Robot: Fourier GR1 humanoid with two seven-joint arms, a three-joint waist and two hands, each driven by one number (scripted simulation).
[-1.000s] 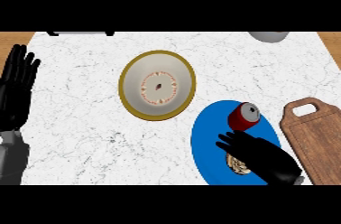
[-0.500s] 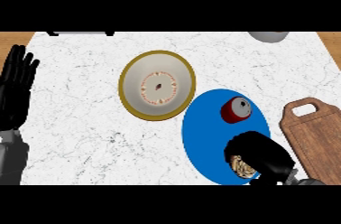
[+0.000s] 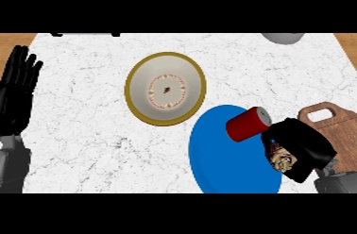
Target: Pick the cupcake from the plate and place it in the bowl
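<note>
The blue plate (image 3: 223, 155) lies at the lower right of the counter, with a red can (image 3: 247, 124) lying on its upper part. My right hand (image 3: 301, 146) is over the plate's right edge, fingers curled round the cupcake (image 3: 283, 161), whose brown speckled top shows below the palm. The bowl (image 3: 165, 88), cream with a gold rim and a patterned centre, sits up and to the left of the plate. My left hand (image 3: 18, 89) rests open, fingers up, at the left edge.
A wooden cutting board (image 3: 327, 120) lies at the right, partly under my right hand. A grey object (image 3: 284, 37) shows at the top right edge. White marble counter (image 3: 90, 143) spreads between the left hand and the bowl.
My right hand has closed on the cupcake and moved up and right with it, toward the plate's right edge. The red can has tipped onto its side; my left hand stays put.
</note>
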